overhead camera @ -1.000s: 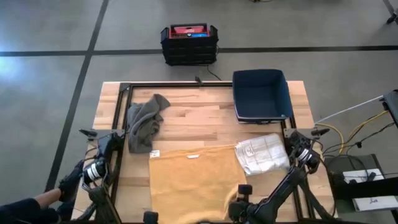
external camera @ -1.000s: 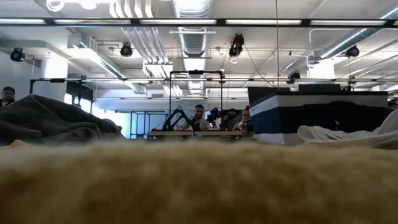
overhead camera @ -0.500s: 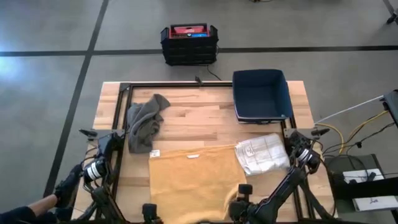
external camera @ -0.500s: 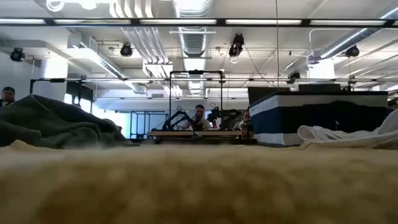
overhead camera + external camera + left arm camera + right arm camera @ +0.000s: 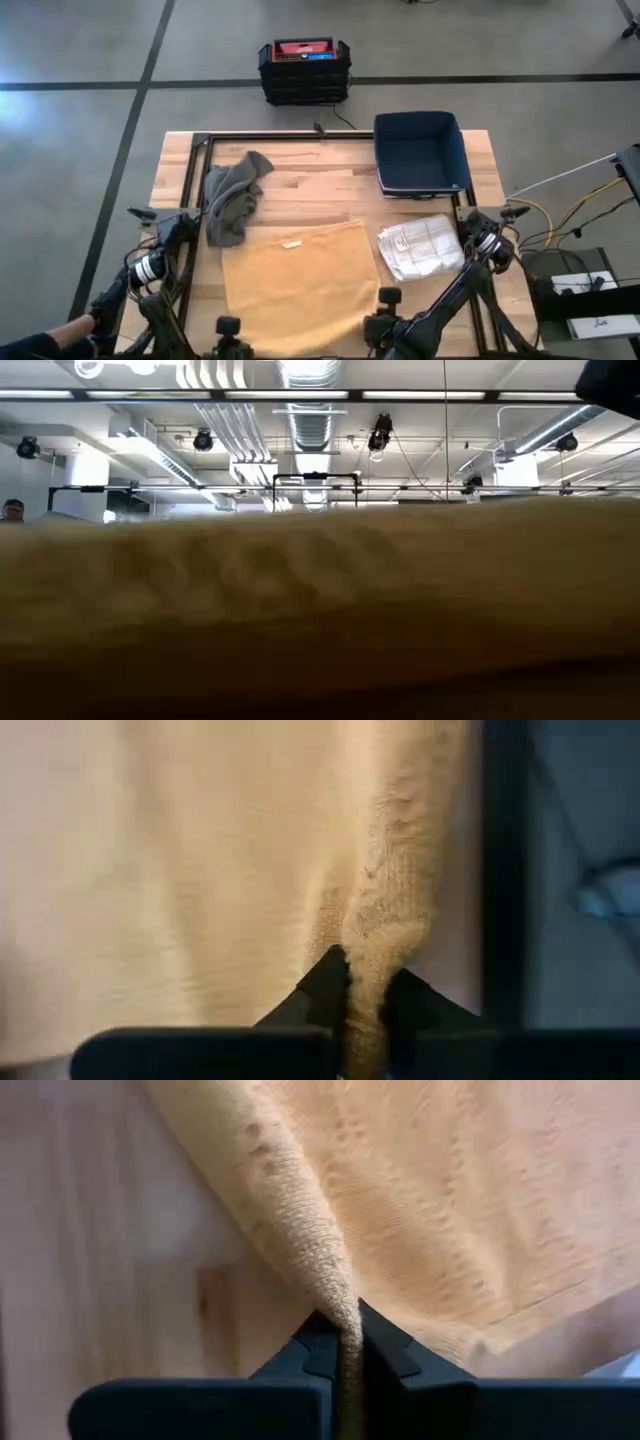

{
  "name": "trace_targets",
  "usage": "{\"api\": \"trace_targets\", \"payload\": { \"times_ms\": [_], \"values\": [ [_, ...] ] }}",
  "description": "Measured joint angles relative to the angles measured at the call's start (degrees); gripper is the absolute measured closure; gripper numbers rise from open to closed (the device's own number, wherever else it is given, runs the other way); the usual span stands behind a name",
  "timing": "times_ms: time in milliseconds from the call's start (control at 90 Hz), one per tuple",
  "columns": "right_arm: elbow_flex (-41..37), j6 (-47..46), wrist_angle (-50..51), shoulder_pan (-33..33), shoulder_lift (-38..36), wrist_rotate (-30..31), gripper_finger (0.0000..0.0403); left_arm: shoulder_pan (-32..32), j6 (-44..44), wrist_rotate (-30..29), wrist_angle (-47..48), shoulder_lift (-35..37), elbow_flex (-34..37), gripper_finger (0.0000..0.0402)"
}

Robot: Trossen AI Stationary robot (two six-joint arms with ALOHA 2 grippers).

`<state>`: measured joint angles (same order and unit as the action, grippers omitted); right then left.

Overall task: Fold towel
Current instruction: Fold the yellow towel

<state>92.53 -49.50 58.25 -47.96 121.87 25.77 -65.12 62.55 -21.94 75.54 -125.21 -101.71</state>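
The yellow towel [image 5: 295, 275] lies spread on the wooden table [image 5: 330, 190], its label [image 5: 292, 243] near the far edge. In the low view the towel [image 5: 320, 600] rises across the whole picture. My left gripper [image 5: 230, 320] is shut on its near left corner. At the near right corner, my right gripper [image 5: 382, 302] is shut on the cloth too. Both grippers stand at the table's near edge. Both wrist views show the cloth running out from the shut fingertips: left gripper [image 5: 366, 1002], right gripper [image 5: 346, 1342]. My left gripper pinches a raised ridge of the towel [image 5: 375, 945] at its near left corner between its two fingers, coming from the table's near side. The cloth spreads away from the fingertips in shallow wrinkles. My right gripper pinches a folded ridge of the towel [image 5: 320, 1270] at its near right corner between its two fingers, coming from the near side. The cloth runs from the fingertips up over bare table wood.
A crumpled grey towel [image 5: 235, 195] lies at the far left, touching the yellow towel's far left corner. A folded white cloth [image 5: 420, 247] lies to the right, a dark blue bin [image 5: 420, 150] at the far right. A black crate [image 5: 305, 68] stands on the floor beyond.
My left gripper has shut on the towel's near left corner. Both grippers have moved a little toward the table's left and far edges. The whole towel has slid with them toward the far left, and its near part has risen in front of the low camera.
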Motion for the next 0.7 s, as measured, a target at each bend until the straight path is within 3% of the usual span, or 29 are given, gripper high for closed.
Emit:
{"api": "trace_targets", "payload": {
  "times_ms": [200,567,700],
  "values": [
    [0.0,-1.2,0.0,0.5,-0.3,-1.0,0.0403,-0.1,0.6,-1.5,0.2,0.7,1.5,0.0395],
    [0.3,-6.0,-3.1,-2.1,-0.4,-13.1,0.0403,-1.5,9.7,-1.1,-10.4,1.5,2.4,0.0400],
    [2.7,-5.1,-2.2,-1.5,-2.6,-14.2,0.0403,-1.6,14.4,-2.5,-10.1,5.2,2.4,0.0401]
  ]
}}
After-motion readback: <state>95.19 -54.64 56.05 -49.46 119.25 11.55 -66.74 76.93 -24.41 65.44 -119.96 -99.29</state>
